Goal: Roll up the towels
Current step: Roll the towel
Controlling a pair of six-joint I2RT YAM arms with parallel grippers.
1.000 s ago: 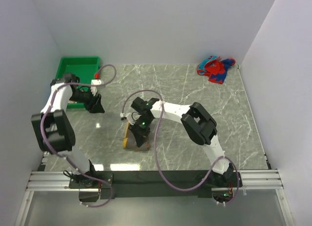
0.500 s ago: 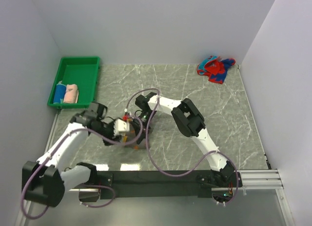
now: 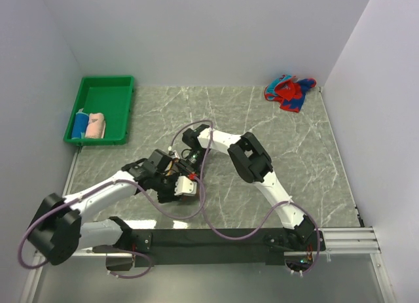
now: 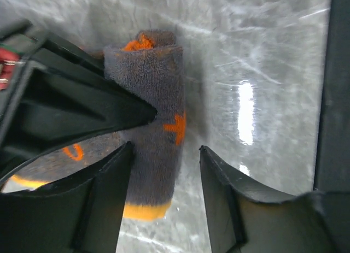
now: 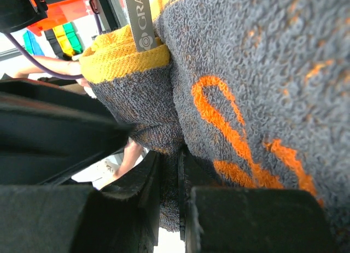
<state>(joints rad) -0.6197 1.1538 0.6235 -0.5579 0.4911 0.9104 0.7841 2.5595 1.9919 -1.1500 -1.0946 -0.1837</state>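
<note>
The orange towel point(image 4: 153, 83), grey looped terry with orange marks and a yellow hem, lies folded, not yet rolled up, on the marbled bench point(image 3: 262, 120), toward its near edge, left of middle. The left hand point(image 4: 165, 149) straddles the towel, jaws wide. The right hand point(image 5: 169, 154), jaws narrow, pinches a terry fold. A crumpled red-blue towel point(image 3: 290, 92) sits at the far right corner. Rolled blue point(image 3: 80, 124) and pink point(image 3: 96, 125) towels lie in the plastic tray point(image 3: 105, 87) at the far left corner.

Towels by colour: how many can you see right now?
Blue towel: 1
Pale pink towel: 1
Red-and-blue towel: 1
Grey-and-orange towel: 1
Total: 4
</note>
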